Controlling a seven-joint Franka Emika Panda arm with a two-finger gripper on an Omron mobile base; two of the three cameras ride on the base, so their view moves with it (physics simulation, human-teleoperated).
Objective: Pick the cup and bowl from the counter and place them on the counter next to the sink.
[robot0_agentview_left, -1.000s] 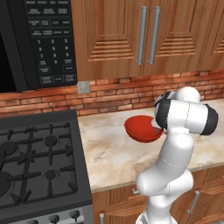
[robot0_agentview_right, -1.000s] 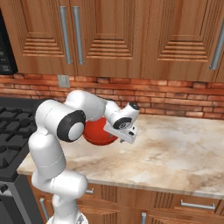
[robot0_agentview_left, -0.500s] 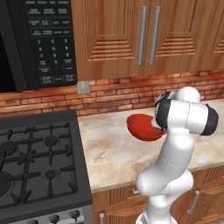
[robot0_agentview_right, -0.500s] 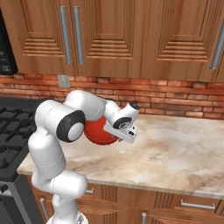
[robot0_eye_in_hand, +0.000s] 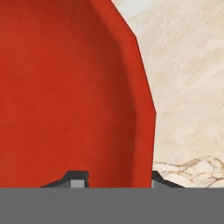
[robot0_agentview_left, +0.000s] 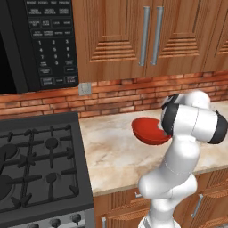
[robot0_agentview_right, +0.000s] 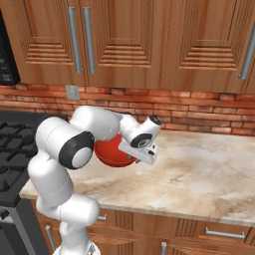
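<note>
So the red bowl [robot0_agentview_left: 148,130] sits tilted just above the counter [robot0_agentview_left: 111,151], back toward the brick wall [robot0_agentview_left: 133,91] and a bit right of the stove [robot0_agentview_left: 40,164]; in the hand view its rim runs right between the two fingertips, so the gripper [robot0_eye_in_hand: 114,179] is clamped on the bowl's edge; marbled stone shows beside it.

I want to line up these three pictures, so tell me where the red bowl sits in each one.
Left base view: bowl right of centre, partly behind the arm.
Right base view: bowl left of centre, behind the arm.
Hand view: bowl across the left, its rim between the fingers.
Shared landmark: the beige counter.
</note>
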